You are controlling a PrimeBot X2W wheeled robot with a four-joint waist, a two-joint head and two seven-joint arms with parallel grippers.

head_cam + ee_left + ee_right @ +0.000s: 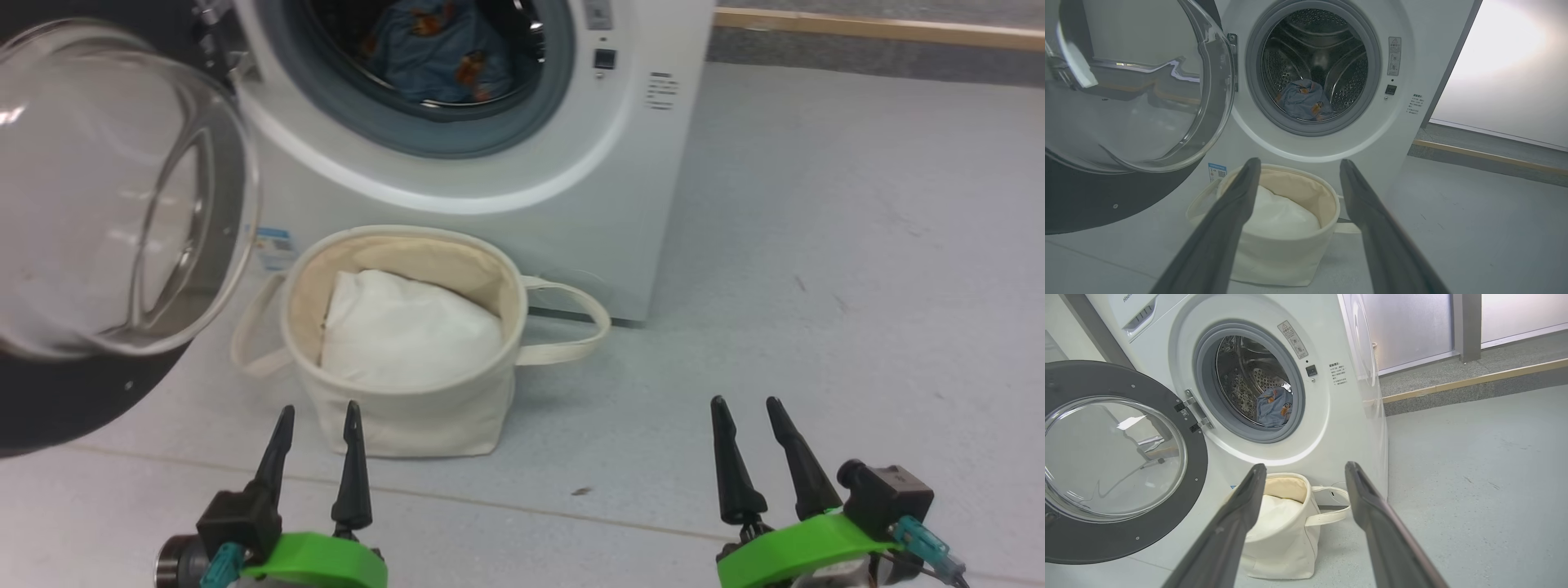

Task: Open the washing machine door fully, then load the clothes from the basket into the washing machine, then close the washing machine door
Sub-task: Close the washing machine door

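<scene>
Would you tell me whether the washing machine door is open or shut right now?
Open: the door stands swung wide aside, leaving the drum bare with blue clothes inside.

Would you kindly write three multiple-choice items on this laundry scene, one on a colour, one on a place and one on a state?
1. What colour is the basket? A cream; B red; C black.
2. Where does the blue printed garment lie? A in the basket; B inside the washing machine; C on top of the machine.
3. How does the washing machine door stand? A shut; B swung open; C taken off.
Answers: 1 A, its canvas is cream. 2 B, it shows inside the drum. 3 B, it stands swung wide to one side.
</scene>
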